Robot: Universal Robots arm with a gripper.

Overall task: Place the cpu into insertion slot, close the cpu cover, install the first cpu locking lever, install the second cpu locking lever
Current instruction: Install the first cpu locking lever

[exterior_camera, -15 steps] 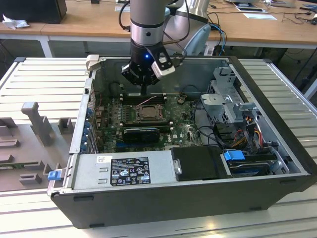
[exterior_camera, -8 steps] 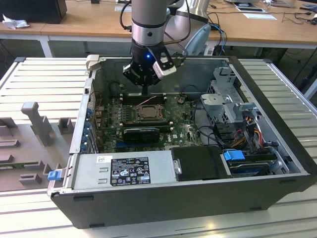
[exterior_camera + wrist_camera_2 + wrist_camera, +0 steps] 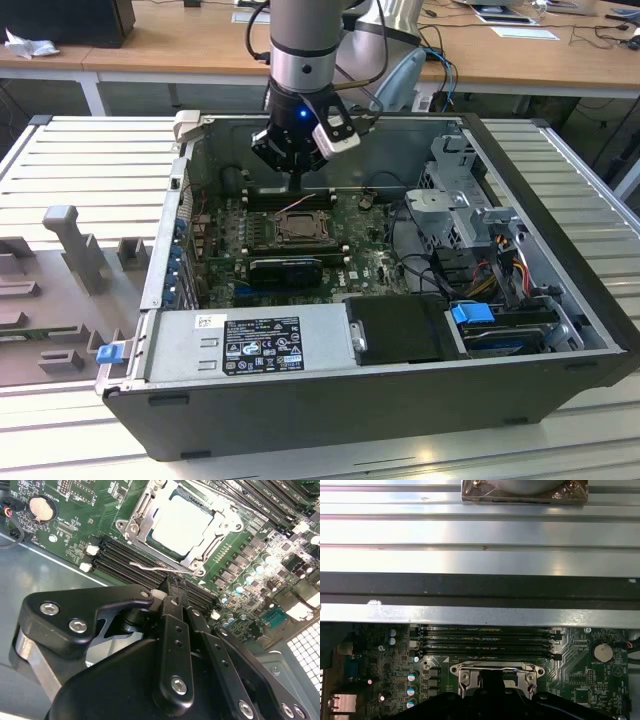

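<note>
The cpu (image 3: 181, 524) lies flat in the insertion slot (image 3: 299, 228) on the green motherboard, silver top up. Around it the cpu cover (image 3: 134, 527) lies down as a metal frame. A thin wire locking lever (image 3: 150, 566) slants up from the socket's edge over the black memory slots (image 3: 117, 555). My gripper (image 3: 172, 586) hangs just over that lever with its black fingers (image 3: 175, 625) pressed together; nothing shows between them. In the exterior view the gripper (image 3: 299, 183) stands above the socket's far edge. In the first wrist view the cover (image 3: 465, 676) sits just beyond the fingertips (image 3: 493, 681).
The open computer case (image 3: 300, 400) lies on a ribbed metal table (image 3: 90, 160). More memory slots (image 3: 270, 500) flank the socket's other side. A coin battery (image 3: 40, 507), a drive cage (image 3: 465, 200) with cables, and the case wall (image 3: 480, 612) stand close by.
</note>
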